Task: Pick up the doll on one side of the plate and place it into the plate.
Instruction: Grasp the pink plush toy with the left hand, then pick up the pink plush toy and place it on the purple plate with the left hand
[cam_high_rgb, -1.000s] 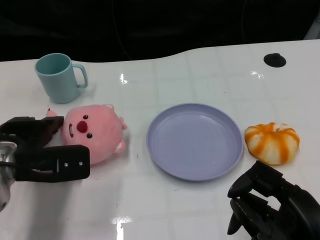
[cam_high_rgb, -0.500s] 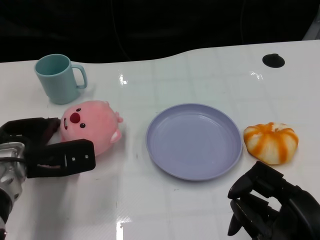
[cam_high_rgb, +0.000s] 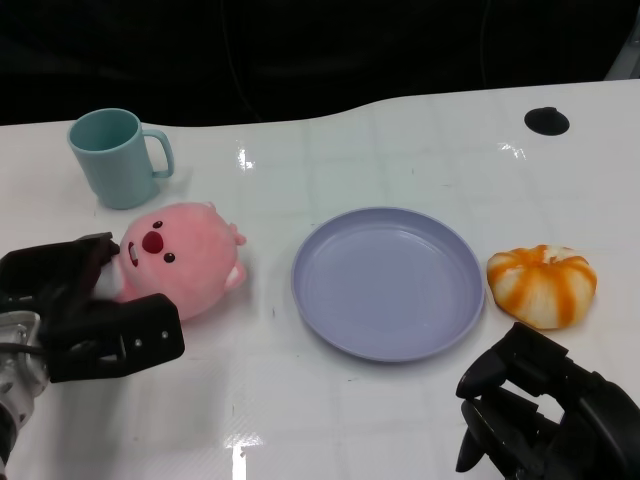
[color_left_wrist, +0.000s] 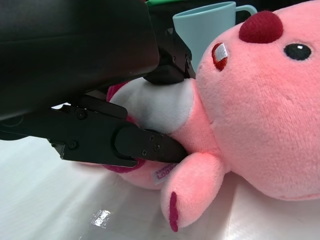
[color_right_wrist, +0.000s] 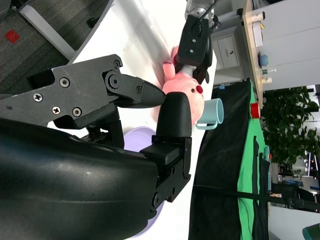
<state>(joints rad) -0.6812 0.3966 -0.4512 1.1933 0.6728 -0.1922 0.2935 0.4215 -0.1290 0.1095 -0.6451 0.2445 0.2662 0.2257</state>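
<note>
A pink plush doll (cam_high_rgb: 185, 265) with a red nose sits on the white table, left of the lavender plate (cam_high_rgb: 390, 280). My left hand (cam_high_rgb: 80, 305) wraps around the doll's left side, one finger behind it and one in front. In the left wrist view the fingers (color_left_wrist: 140, 145) press into the doll (color_left_wrist: 260, 115) at its white belly and underside. My right hand (cam_high_rgb: 545, 420) hangs over the near right edge with its fingers curled in, holding nothing. The right wrist view shows the doll (color_right_wrist: 187, 85) and the left hand (color_right_wrist: 196, 42) in the distance.
A teal mug (cam_high_rgb: 115, 157) stands behind the doll at the far left. An orange and white striped plush (cam_high_rgb: 543, 285) lies just right of the plate. A black disc (cam_high_rgb: 548, 121) sits at the far right. Beyond the table's far edge it is dark.
The doll has been turned a little and drawn slightly left. My left hand has closed in around it. The right hand has stayed put.
</note>
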